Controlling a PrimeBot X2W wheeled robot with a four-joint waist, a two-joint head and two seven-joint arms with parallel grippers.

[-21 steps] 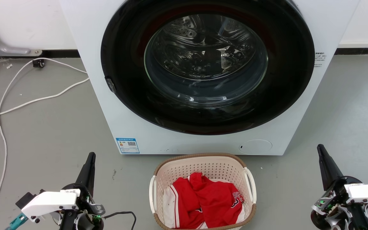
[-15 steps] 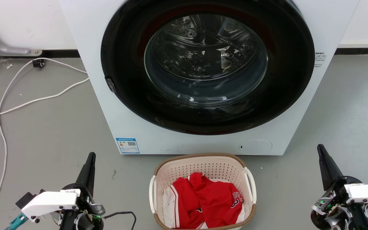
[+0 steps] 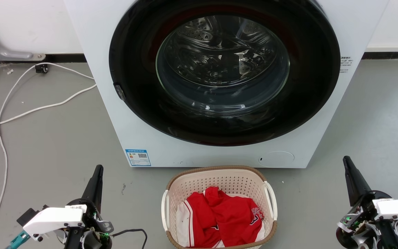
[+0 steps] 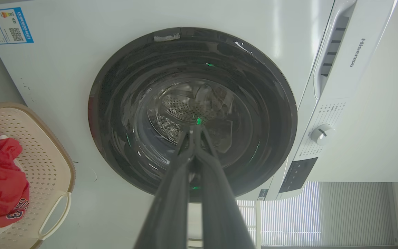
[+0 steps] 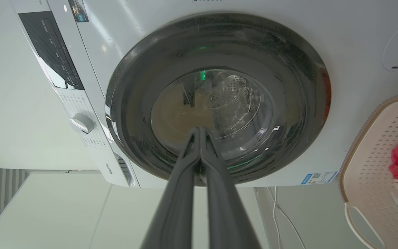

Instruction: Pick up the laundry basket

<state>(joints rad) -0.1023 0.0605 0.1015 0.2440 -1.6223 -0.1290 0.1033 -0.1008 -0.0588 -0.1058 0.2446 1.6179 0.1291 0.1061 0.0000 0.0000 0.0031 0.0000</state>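
Basket (image 3: 219, 180) by Hisense washer (image 4: 64, 62) (QR label (image 4: 6, 26))

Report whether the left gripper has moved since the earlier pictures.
No. The left gripper keeps its place, down-left of the blue label on the washing machine.

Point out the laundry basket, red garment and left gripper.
laundry basket (image 3: 219, 181), head view, perforated back wall.
red garment (image 3: 228, 218), head view, middle of the bunched cloth.
left gripper (image 3: 98, 169), head view, tip of the closed fingers.
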